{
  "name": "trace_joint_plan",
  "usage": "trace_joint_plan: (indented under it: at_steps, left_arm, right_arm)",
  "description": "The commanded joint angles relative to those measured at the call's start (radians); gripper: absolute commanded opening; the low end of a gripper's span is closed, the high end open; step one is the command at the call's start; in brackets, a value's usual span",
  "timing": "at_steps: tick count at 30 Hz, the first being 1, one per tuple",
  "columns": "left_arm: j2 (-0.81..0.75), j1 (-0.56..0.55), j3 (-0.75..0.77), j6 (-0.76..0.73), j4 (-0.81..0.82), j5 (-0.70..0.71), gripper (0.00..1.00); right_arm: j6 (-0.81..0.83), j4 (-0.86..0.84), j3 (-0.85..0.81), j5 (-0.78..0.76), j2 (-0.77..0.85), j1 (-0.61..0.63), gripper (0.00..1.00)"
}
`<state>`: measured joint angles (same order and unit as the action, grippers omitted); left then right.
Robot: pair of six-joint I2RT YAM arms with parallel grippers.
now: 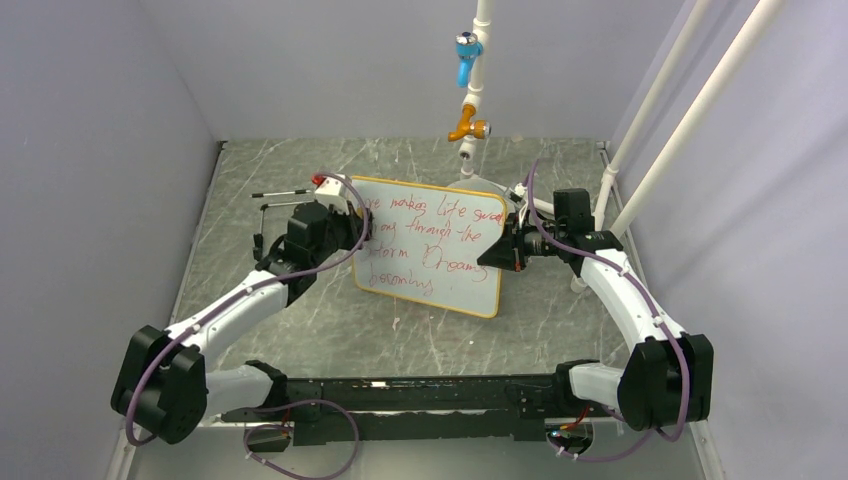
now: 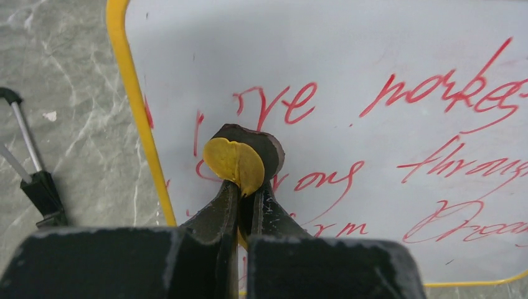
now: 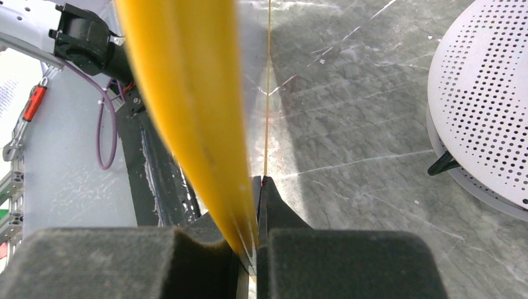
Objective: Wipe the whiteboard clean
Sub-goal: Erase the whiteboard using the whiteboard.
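The whiteboard (image 1: 430, 250), white with an orange-tan frame and several lines of red handwriting, is tilted up off the table between both arms. My right gripper (image 1: 497, 255) is shut on its right edge; in the right wrist view the whiteboard's frame (image 3: 180, 93) runs edge-on into the right gripper (image 3: 256, 187). My left gripper (image 1: 360, 228) is at the board's upper left. In the left wrist view this left gripper (image 2: 246, 187) is shut on a small round eraser pad (image 2: 233, 162), yellow and dark, held against the whiteboard (image 2: 373, 56) beside its left frame, over the first words.
A round grey perforated disc (image 3: 485, 106) lies on the marble-pattern table behind the board's far right corner. A thin silver rod with black ends and a black-and-silver rod (image 2: 31, 174) lie to the left. A white pipe with blue and orange valves (image 1: 467, 128) hangs behind.
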<state>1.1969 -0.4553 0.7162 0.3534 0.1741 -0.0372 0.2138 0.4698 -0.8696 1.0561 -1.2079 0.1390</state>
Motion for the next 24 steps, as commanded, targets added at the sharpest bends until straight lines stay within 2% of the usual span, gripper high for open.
trace_joint_plan:
  at_steps: [1,5,11,17,24]
  left_arm:
    - [-0.02,0.0,-0.016,-0.001,-0.026,0.108,0.0]
    - [-0.013,0.104,0.057,-0.007,-0.048,0.047,0.0]
    - [0.045,0.13,0.2,-0.028,-0.104,-0.065,0.0]
    - [0.037,0.103,0.134,0.003,-0.063,-0.153,0.0]
    - [0.026,0.071,0.071,0.001,-0.061,-0.06,0.0]
  right_arm:
    - [0.111,-0.037,-0.037,0.0,-0.004,0.02,0.0]
    - [0.11,-0.041,-0.032,-0.004,0.0,0.018,0.0]
    - [0.113,-0.04,-0.033,-0.009,0.002,0.019,0.0]
    - [0.113,-0.04,-0.034,-0.01,-0.001,0.019,0.0]
    - [0.116,-0.037,-0.038,-0.008,-0.013,0.018,0.0]
